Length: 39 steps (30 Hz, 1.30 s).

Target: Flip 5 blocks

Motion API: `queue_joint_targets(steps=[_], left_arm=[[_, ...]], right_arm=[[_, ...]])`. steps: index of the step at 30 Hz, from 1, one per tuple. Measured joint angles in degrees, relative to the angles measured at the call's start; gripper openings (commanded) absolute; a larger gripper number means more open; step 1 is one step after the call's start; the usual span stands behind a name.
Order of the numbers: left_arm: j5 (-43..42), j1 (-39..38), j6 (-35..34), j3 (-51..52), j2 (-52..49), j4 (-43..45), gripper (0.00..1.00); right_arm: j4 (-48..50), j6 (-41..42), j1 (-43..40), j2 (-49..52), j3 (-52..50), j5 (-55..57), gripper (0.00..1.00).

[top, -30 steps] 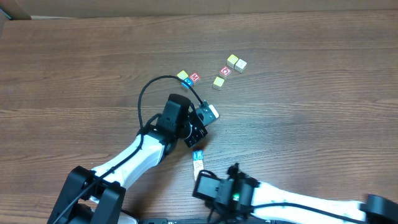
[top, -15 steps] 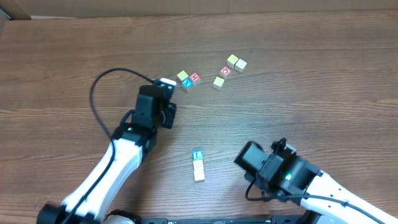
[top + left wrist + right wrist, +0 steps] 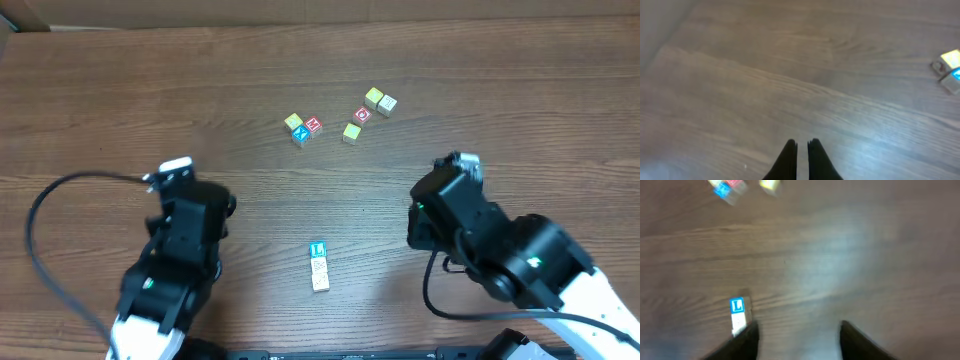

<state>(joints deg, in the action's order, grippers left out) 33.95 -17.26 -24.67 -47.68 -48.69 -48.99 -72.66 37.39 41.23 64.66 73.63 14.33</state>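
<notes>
Several blocks lie in a loose cluster at the table's far middle: a yellow one [image 3: 293, 122], a blue one [image 3: 301, 135], a red one [image 3: 314, 125], and more to the right near a pale one [image 3: 388, 103]. Nearer the front a short row of blocks lies flat, its blue L block [image 3: 318, 249] at the far end. My left gripper [image 3: 801, 144] is shut and empty over bare wood, left of everything. My right gripper [image 3: 797, 325] stands open with nothing in it; the L block [image 3: 737, 305] sits just beyond its left finger [image 3: 747, 337].
The left arm [image 3: 185, 225] is over the table's left half and the right arm [image 3: 480, 235] over its right half, with the short row between them. The table's far edge [image 3: 320, 22] runs along the top. The left wrist view catches two cluster blocks [image 3: 951, 59] at its right edge.
The left arm has swung away from the middle to the left. The right arm has moved from the front edge up to the right, and its jaws have opened. The blocks stay put.
</notes>
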Motion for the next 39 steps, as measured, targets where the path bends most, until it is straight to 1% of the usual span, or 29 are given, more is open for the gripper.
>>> queue_joint_targets(steps=[1,5,6,7,11,13,15,16,18,22,23,24,39], left_arm=[[-0.6,0.0,-1.7,-0.9,1.5,-2.7,0.04],[-3.1,0.0,-6.7,-6.0,6.4,-11.8,0.04],[-3.9,0.0,-8.3,-9.1,8.3,-15.2,0.04],[-4.0,0.0,-8.6,-9.6,8.5,-15.7,0.04],[-4.9,0.0,-11.0,-18.3,13.1,-22.7,0.04],[-5.0,0.0,-11.6,-22.3,15.8,-24.4,0.08],[-5.0,0.0,-11.7,-24.2,17.6,-25.3,0.16],[-5.0,0.0,-11.8,-24.7,18.8,-25.6,0.22],[-4.9,0.0,-11.9,-25.3,21.1,-26.5,0.41],[-4.6,0.0,-12.7,-25.5,23.3,-29.5,0.71],[-4.7,0.0,-12.7,-25.5,23.3,-29.7,0.96],[-4.7,0.0,-12.7,-25.5,23.3,-30.0,1.00],[-6.0,0.0,-12.7,-25.4,23.3,-30.7,1.00]], right_arm=[[0.1,-3.2,0.0,0.0,1.9,0.6,1.00],[0.0,-12.8,0.0,0.0,7.6,2.2,1.00],[0.1,-15.6,0.0,0.0,9.0,2.6,1.00],[0.0,-16.6,0.0,-0.1,9.5,2.8,1.00],[0.2,-21.4,0.0,-0.2,10.3,5.3,1.00],[0.2,-22.9,0.0,-0.2,10.3,7.6,1.00],[0.2,-23.6,0.0,-0.2,10.3,9.5,1.00],[0.2,-23.9,0.0,-0.2,10.3,10.3,1.00],[0.1,-24.2,0.0,-0.2,10.3,11.5,1.00],[-0.7,-24.4,0.0,-0.2,10.3,12.2,1.00],[-0.7,-24.5,0.0,-0.2,10.3,12.2,1.00],[-0.9,-24.6,0.0,-0.2,10.3,12.2,1.00],[-0.9,-24.8,0.0,-0.2,10.3,12.2,1.00]])
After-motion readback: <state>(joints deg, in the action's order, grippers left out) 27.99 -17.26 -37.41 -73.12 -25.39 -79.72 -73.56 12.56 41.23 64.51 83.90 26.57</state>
